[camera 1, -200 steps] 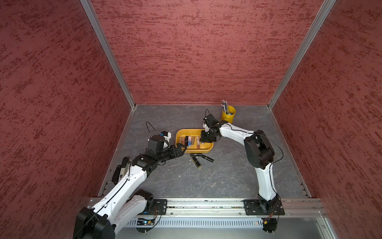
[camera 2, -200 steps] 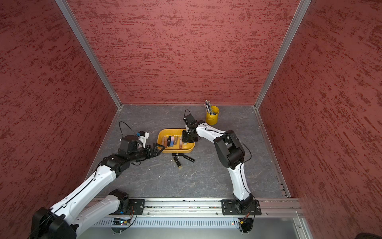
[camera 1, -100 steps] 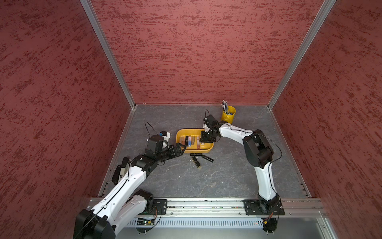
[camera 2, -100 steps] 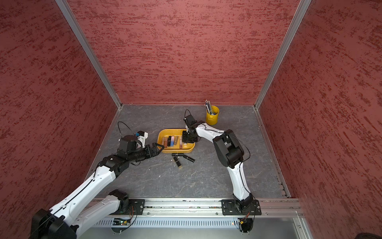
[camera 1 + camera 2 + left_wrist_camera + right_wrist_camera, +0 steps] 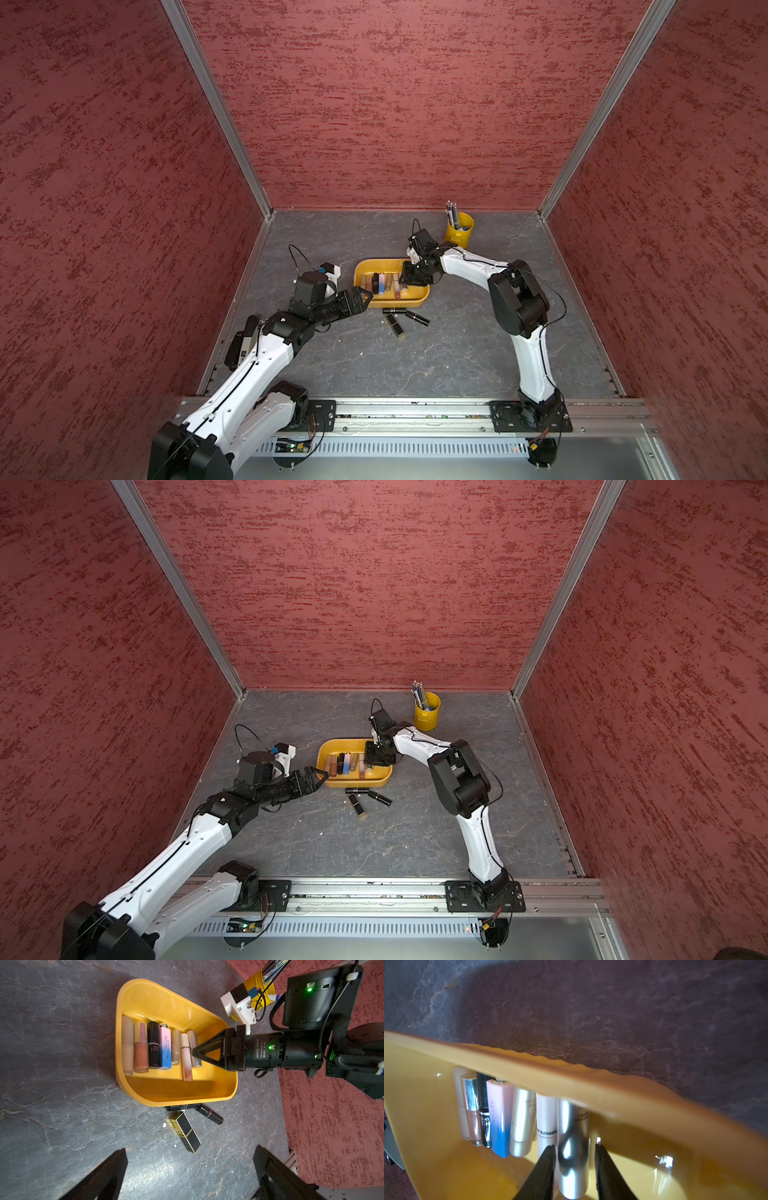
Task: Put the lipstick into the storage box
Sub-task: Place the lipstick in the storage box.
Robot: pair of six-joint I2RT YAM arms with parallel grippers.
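Yellow pen cup (image 5: 458, 236) upright on table (image 5: 436, 365), toward 1 o'clock from table centre, near back wall; seen in both top views. Bundle of pens (image 5: 452, 212) stands in it, tips leaning toward 11 o'clock. Table grey, marbled with pale veins. 3 red textured walls (image 5: 395, 104) at 9, 12 and 3 o'clock. 2 aluminium posts (image 5: 216, 104) at back corners. Metal rail (image 5: 415, 417) along 6 o'clock edge. 2 small white specks (image 5: 164, 1125) on table in left wrist view.

The fingers (image 5: 545, 1167) of the right gripper (image 5: 575, 1147) have eased apart around the silver lipstick (image 5: 572, 1176) in the storage box (image 5: 623, 1109).
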